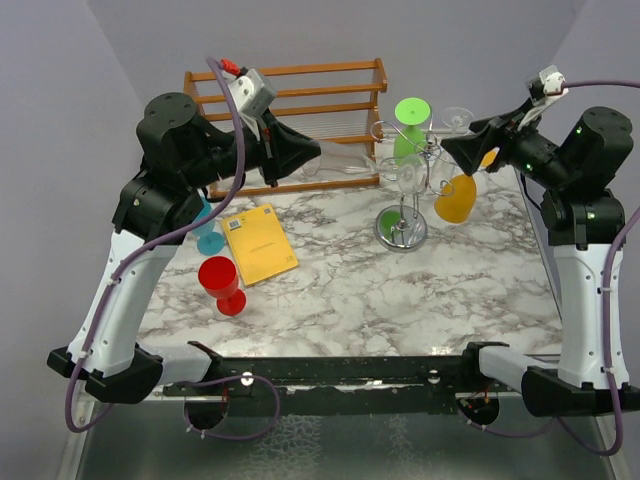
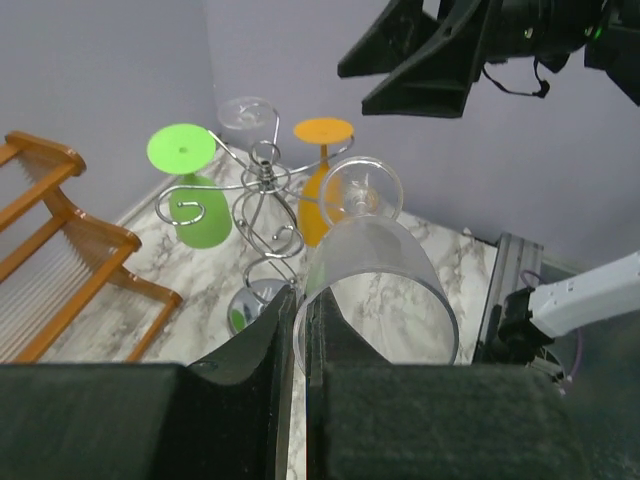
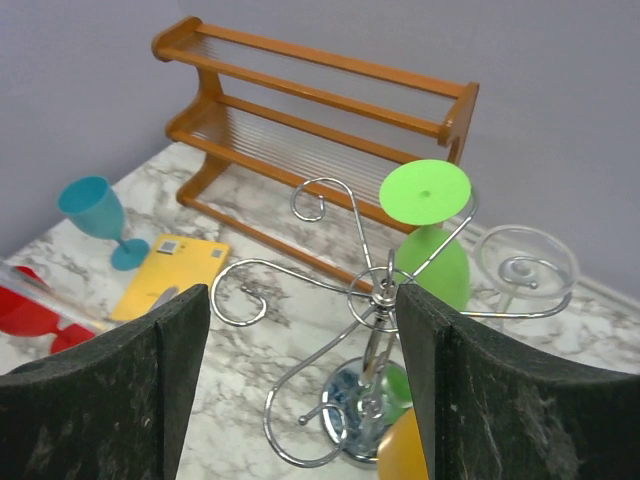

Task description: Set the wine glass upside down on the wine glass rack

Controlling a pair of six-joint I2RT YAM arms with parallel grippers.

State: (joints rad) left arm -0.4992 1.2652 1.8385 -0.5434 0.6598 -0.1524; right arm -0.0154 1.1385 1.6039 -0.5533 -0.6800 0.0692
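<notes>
1. The left tool (image 2: 302, 305) is clamped on the rim of the clear wine glass (image 2: 378, 268), with one finger inside the bowl and one outside.
2. The wine glass is held above the tabletop (image 1: 400, 290), tipped on its side. Its foot points right toward the wine glass rack (image 1: 404, 205), and it is not hung on it.
3. The right tool (image 3: 300, 295) is spread wide with nothing in it. It hovers just right of the rack's curled arms.
4. A green glass (image 1: 410, 125), an orange glass (image 1: 455, 197) and another clear glass (image 3: 526, 264) hang upside down from the rack.
5. A wooden shelf (image 1: 330, 92) stands at the far edge.
6. A yellow booklet (image 1: 258, 243), a teal glass (image 1: 209, 236) and a red glass (image 1: 221, 281) are on the near left.
</notes>
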